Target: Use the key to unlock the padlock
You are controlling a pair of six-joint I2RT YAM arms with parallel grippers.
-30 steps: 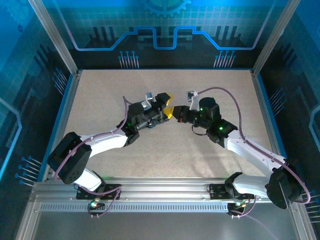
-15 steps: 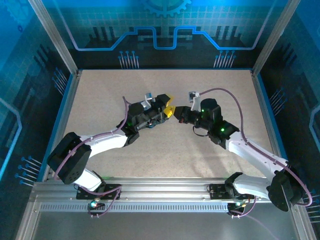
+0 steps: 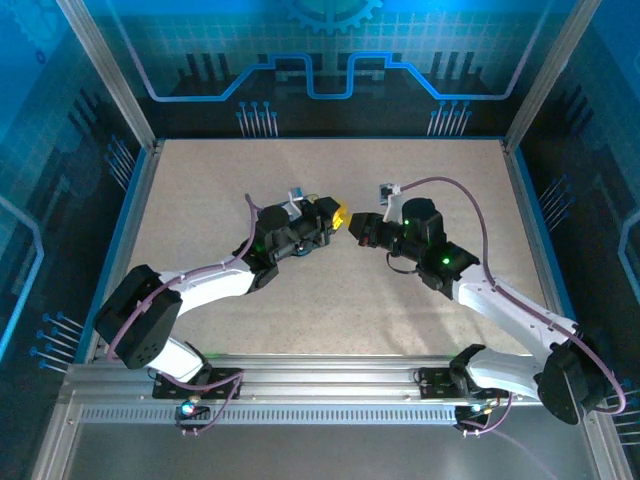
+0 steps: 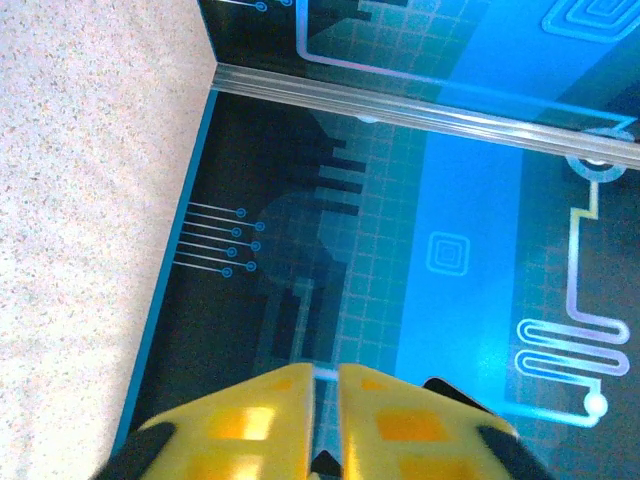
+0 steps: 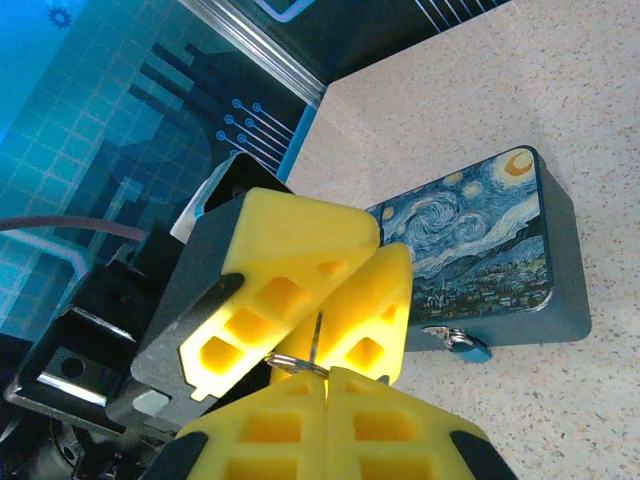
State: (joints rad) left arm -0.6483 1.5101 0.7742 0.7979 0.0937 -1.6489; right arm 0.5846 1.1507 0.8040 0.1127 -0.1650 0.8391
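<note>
In the right wrist view my right gripper (image 5: 327, 375) is shut on the key's ring (image 5: 297, 362). The key (image 5: 316, 338) is a thin dark sliver standing up from the ring. My left gripper (image 5: 345, 290) faces it, and its yellow fingers (image 5: 300, 250) are nearly closed on the key's blade. From above, the left gripper (image 3: 340, 215) and right gripper (image 3: 357, 226) meet tip to tip above the table's middle. In the left wrist view the left gripper (image 4: 326, 372) shows a hairline gap. The small metal padlock (image 5: 455, 340) hangs at the front of the starry-night tin (image 5: 480, 240).
The tin sits on the speckled tabletop (image 5: 560, 120) beneath the left gripper. Blue patterned walls (image 3: 320, 60) and metal posts (image 3: 105, 75) enclose the table. Open tabletop (image 3: 330, 310) lies between the grippers and the arm bases.
The left gripper's jaws, wide apart a second ago, have nearly closed onto the key. The right gripper has stayed shut and drawn slightly back to the right.
</note>
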